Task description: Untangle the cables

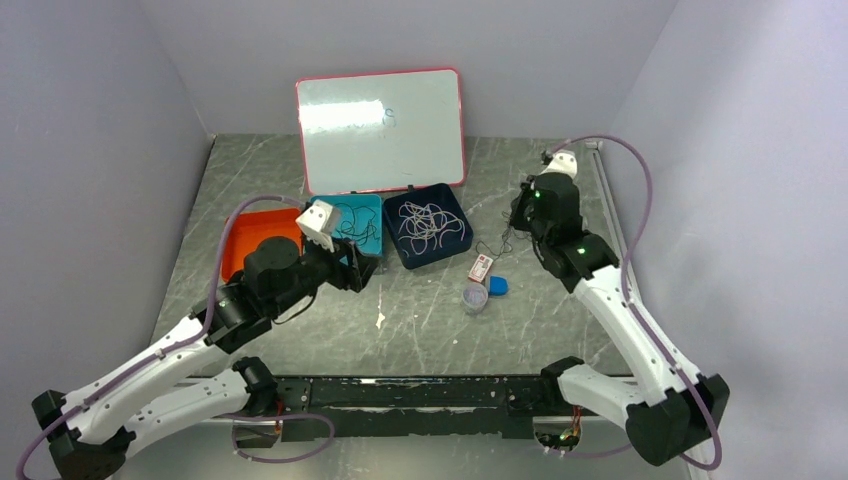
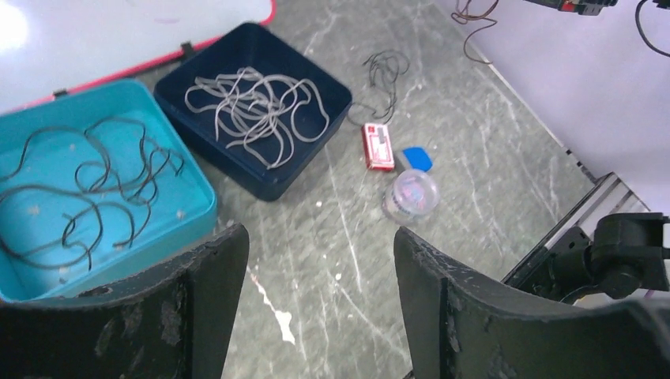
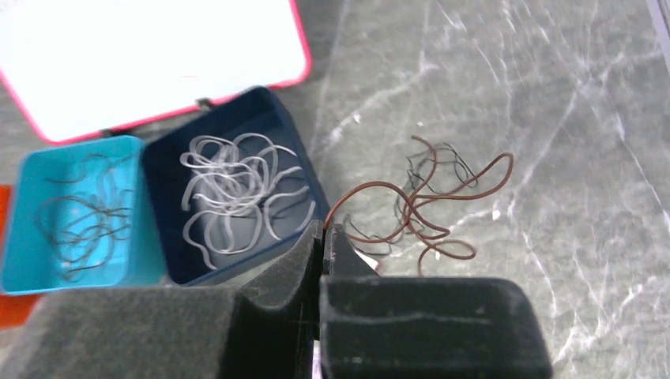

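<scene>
Thin black cables (image 1: 352, 226) lie in a teal tray (image 1: 371, 205), and pale grey cables (image 1: 425, 224) lie in a navy tray (image 1: 455, 240). My right gripper (image 3: 325, 235) is shut on one end of a brown cable (image 3: 367, 187). That cable is lifted off the table and hangs clear of a tangle of thin black cables (image 3: 442, 150) right of the navy tray (image 3: 288, 126). From above, my right gripper (image 1: 513, 222) hangs over this tangle (image 1: 492, 244). My left gripper (image 2: 320, 268) is open and empty above bare table, in front of the teal tray (image 2: 186, 189).
An orange tray (image 1: 238, 248) sits left of the teal one. A red-framed whiteboard (image 1: 380, 130) leans at the back. A small red-and-white card (image 1: 481, 267), a blue piece (image 1: 497, 286) and a clear round container (image 1: 475, 298) lie near the tangle.
</scene>
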Tool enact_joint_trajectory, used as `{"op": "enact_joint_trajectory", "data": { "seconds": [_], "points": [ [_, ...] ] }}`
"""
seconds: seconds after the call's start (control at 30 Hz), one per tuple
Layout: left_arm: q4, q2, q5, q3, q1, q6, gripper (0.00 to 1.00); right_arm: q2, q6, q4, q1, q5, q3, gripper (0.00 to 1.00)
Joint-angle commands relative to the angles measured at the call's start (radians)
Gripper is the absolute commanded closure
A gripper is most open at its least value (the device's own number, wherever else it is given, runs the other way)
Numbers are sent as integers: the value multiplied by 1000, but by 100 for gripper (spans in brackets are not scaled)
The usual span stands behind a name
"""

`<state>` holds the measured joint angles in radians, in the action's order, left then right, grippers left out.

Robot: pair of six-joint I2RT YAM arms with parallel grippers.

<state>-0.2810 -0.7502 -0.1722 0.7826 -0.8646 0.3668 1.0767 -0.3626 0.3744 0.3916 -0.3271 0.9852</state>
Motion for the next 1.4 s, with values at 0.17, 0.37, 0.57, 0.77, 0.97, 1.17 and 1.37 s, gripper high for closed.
{"op": "enact_joint_trajectory", "data": {
  "seconds": [0.17, 0.37, 0.57, 0.77, 0.97, 1.17, 1.37],
  "points": [
    [267, -93, 146, 21, 7, -110, 28, -97, 84, 170, -7, 253, 209, 100],
    [347, -152, 211, 53, 7, -128, 29, -122, 100, 192, -7, 428, 270, 100],
    [423, -162, 270, 48, 7, -126, 29, -112, 89, 178, -7, 610, 291, 100],
    [487, -192, 327, 74, 7, -192, 28, -134, -233, 5, -5, 686, 199, 100],
    [445, -231, 346, 181, 7, -357, 27, -96, -360, -7, -5, 760, 209, 100],
    [389, -296, 424, 282, 7, -468, 25, -73, -393, -11, -3, 844, 215, 100],
    [380, -360, 518, 315, 5, -505, 22, -54, -421, -41, -2, 942, 201, 100]
  ]
}}
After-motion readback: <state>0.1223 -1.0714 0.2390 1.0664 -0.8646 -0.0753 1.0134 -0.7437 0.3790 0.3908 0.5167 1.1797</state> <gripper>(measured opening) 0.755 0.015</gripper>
